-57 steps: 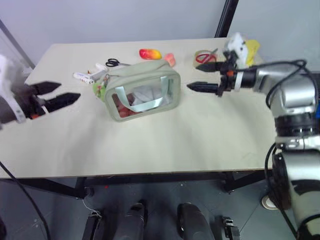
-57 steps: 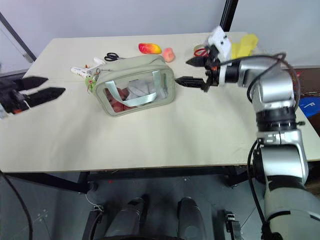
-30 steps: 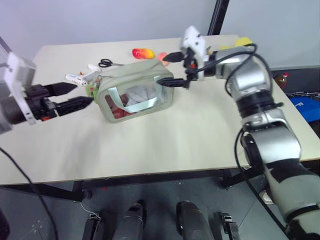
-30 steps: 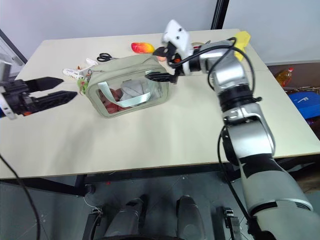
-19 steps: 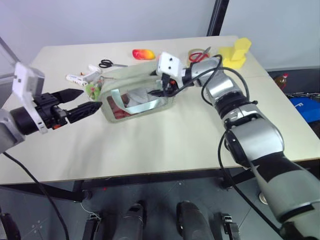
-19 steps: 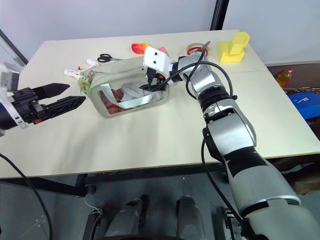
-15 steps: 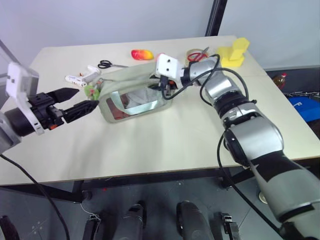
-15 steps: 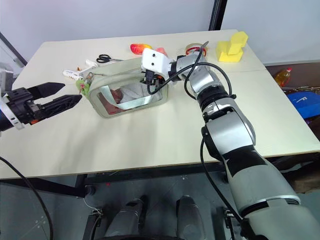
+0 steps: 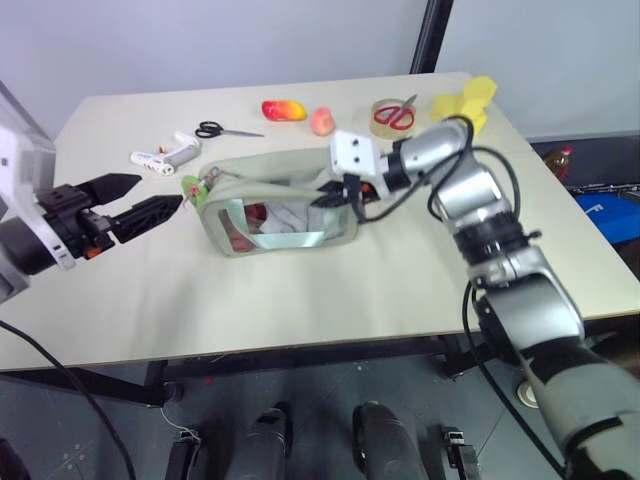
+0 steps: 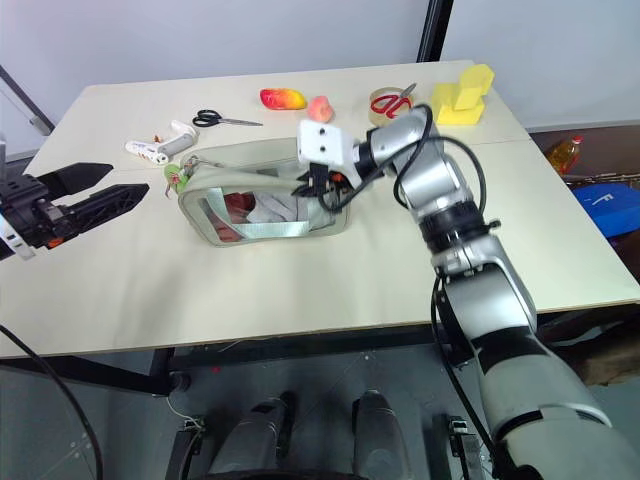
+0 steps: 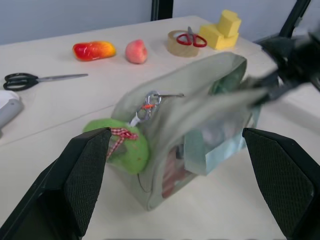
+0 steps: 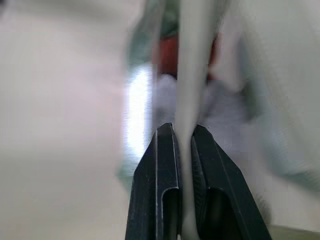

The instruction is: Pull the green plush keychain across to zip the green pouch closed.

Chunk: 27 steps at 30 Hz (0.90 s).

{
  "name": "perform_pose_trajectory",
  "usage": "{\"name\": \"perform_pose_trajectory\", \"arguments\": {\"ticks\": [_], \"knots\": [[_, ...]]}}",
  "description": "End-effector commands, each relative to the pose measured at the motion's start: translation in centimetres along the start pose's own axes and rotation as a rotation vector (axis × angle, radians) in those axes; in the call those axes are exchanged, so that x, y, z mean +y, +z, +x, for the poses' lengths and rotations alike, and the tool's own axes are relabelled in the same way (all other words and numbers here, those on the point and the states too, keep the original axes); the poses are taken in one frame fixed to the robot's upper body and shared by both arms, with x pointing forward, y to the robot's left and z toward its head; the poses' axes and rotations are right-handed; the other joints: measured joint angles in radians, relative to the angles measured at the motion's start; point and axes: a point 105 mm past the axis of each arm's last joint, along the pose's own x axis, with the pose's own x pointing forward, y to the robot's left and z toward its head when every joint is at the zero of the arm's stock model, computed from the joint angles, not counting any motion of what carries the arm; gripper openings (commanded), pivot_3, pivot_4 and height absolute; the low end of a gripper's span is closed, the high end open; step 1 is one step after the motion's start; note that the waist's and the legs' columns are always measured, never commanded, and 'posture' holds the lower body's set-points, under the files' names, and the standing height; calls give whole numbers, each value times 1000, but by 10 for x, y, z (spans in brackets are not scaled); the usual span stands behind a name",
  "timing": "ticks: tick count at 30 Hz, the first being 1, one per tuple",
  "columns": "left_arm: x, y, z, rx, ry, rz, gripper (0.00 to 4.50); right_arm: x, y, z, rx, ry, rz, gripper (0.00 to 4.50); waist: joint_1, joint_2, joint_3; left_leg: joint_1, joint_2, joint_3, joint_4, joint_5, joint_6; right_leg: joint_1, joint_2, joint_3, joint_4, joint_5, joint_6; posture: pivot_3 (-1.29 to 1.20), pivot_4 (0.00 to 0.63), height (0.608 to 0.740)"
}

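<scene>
Green pouch (image 9: pixel 280 205) mid-desk (image 9: pixel 300 290); right gripper (image 12: pixel 183 150) fingers clamped on its top edge; left gripper (image 9: pixel 145 200) fingers apart beside green plush keychain (image 11: pixel 122 150).

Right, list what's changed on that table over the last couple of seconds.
The right end effector swung from beyond the pale sage-green pouch with the clear window onto it and shut on its pale top edge. The left end effector, open, closed in on the fuzzy lime-green keychain. The scissors and toy fruit stayed put.

table (image 9: pixel 300 290): beige top, dark frame | wall (image 9: pixel 200 40): pale grey | pole (image 9: pixel 428 35): black
</scene>
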Motion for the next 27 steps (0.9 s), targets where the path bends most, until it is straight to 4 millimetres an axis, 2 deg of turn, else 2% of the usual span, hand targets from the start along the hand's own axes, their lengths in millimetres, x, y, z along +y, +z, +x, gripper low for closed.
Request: {"name": "perform_pose_trajectory", "arguments": {"ticks": [1, 5, 11, 19, 20, 21, 23, 26, 27], "knots": [[0, 12, 0, -41, -1, 39, 4500, 7, 23, 9, -47, -5, 27, 50, 0, 0, 0, 1, 2, 1, 0, 0, 0, 0, 2, 1, 0, 1, -1, 0, 150, 740], [0, 12, 3, -47, -6, 37, 4500, -1, 39, 10, -100, -72, 103, 50, 3, 0, 0, 2, 12, 2, 1, 0, 0, 0, 12, 2, -2, 5, -9, 0, 150, 740], [0, 11, 7, -48, -23, 37, 4500, -22, 56, 4, -90, -147, 74, 50, 4, 0, 0, 1, 13, 2, 0, 0, 0, -1, 14, 2, -2, 6, -10, 0, 150, 740], [1, 9, 6, -42, -21, 41, 4500, 2, 44, 21, -64, -76, 166, 50, 4, -1, 0, 1, 13, 2, 0, 0, 0, -1, 14, 2, -3, 6, -10, 0, 150, 740], [1, 8, 6, -41, -21, 41, 4500, 2, 44, 21, -65, -75, 169, 798, 4, -1, 0, 1, 13, 2, 0, 0, 0, -1, 14, 2, -3, 6, -10, 0, 150, 740], [1, 8, 5, -40, -20, 41, 4500, 2, 43, 20, -65, -76, 164, 1001, 4, -1, -1, 1, 13, 2, 0, 0, -1, -1, 14, 2, -3, 6, -10, 0, 150, 740], [1, 8, 4, -38, -18, 41, 4500, -2, 44, 13, -68, -95, 133, 2045, 5, -1, -1, 1, 13, 2, 0, 0, 0, -1, 14, 2, -3, 6, -10, 0, 150, 740], [3, 9, -1, -36, -3, 43, 4500, -10, 53, -8, -89, -117, 75, 3443, 6, -1, -1, 1, 13, 2, 0, 0, 0, -1, 14, 2, -3, 6, -10, 0, 150, 740], [6, 11, -3, -38, 8, 41, 4500, -11, 56, -15, -96, -120, 53, 3443, 7, -1, 0, 0, 13, 2, 0, 0, 0, -1, 14, 2, -3, 6, -10, 0, 150, 740]]}}
